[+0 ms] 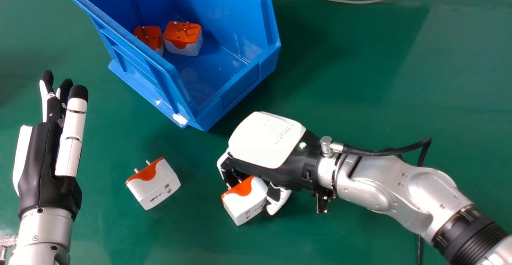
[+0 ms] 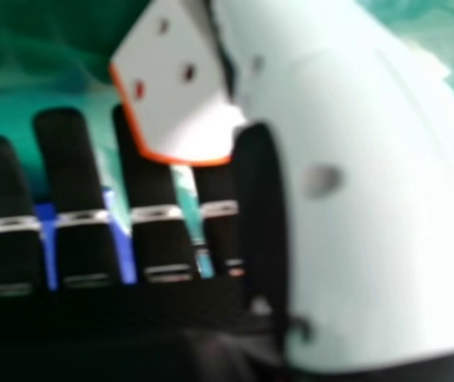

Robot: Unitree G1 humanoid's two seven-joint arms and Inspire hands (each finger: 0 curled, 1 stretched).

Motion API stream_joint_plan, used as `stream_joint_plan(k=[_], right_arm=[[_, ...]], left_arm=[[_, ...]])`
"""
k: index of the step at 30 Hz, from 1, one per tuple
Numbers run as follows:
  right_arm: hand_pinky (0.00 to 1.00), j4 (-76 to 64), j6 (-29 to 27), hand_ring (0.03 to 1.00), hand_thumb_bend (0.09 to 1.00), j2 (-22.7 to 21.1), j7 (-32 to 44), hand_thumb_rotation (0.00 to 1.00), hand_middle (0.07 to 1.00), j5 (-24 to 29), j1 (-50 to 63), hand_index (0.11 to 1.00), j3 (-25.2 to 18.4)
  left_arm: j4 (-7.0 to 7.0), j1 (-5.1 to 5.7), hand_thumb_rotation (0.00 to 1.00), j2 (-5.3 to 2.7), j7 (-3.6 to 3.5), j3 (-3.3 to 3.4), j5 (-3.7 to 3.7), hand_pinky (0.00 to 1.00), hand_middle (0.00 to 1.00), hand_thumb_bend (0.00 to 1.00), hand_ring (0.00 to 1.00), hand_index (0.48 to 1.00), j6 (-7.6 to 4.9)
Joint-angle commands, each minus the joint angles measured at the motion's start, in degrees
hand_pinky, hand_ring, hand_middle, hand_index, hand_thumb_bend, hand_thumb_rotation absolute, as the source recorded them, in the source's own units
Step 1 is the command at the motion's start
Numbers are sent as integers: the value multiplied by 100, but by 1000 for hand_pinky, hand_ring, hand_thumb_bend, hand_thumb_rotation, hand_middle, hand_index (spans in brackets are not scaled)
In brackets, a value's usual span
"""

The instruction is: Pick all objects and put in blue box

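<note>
In the head view my right hand (image 1: 266, 141) is over the table, its fingers curled down around an orange and white plug adapter (image 1: 247, 203), with the thumb against the adapter's right side. The right hand view has this adapter (image 2: 183, 95) between the dark fingers of my right hand (image 2: 151, 231) and the large white thumb. Another adapter (image 1: 156, 185) lies on the green table to the left. Two more adapters (image 1: 184, 43) (image 1: 148, 37) are inside the blue box (image 1: 236, 93). My left hand (image 1: 46, 157) is at the left edge, open, its fingers straight.
The green table (image 1: 360, 81) extends under everything. A grey cable (image 1: 356, 1) curves along the far edge. A black cable (image 1: 400, 151) loops over my right forearm. The box's near corner stands just beyond my right hand.
</note>
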Motion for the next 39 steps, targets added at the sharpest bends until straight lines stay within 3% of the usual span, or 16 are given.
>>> stream_joint_plan(k=[1, 5, 10, 14, 20, 32, 39], right_arm=[[386, -136, 19, 448, 505, 45, 0, 2, 530, 157, 35, 517, -105], [383, -281, 87, 444, 504, 19, 39, 1, 524, 237, 93, 496, -156], [384, -959, 412, 442, 503, -20, 566, 1, 520, 633, 391, 490, -422], [386, -1640, 684, 439, 503, -79, 877, 1, 518, 918, 730, 487, -668], [379, -2405, 683, 433, 502, -228, 689, 0, 514, 1154, 1169, 498, -1147], [358, -3223, 1139, 428, 497, 322, -3, 0, 522, 1574, 1936, 505, -1930], [342, -3439, 1157, 426, 494, 491, -102, 0, 523, 1695, 1725, 522, -2154]], left_arm=[[-102, -77, 904, 36, 27, 30, -35, 1000, 1000, 482, 1000, 1000, -13], [-181, -56, 902, 10, 52, 14, -21, 1000, 1000, 478, 1000, 1000, 30], [-103, -85, 902, 2, 55, 28, -6, 1000, 1000, 477, 1000, 1000, -48], [-131, -86, 901, -7, 85, 16, 17, 1000, 1000, 476, 1000, 1000, -13], [-161, -87, 897, 9, 72, 20, -17, 1000, 1000, 476, 1000, 1000, 72], [-66, -92, 893, 12, 42, 13, 13, 1000, 1000, 472, 1000, 1000, -97], [-79, -88, 891, 38, 30, 4, 34, 1000, 1000, 473, 1000, 1000, -43]])
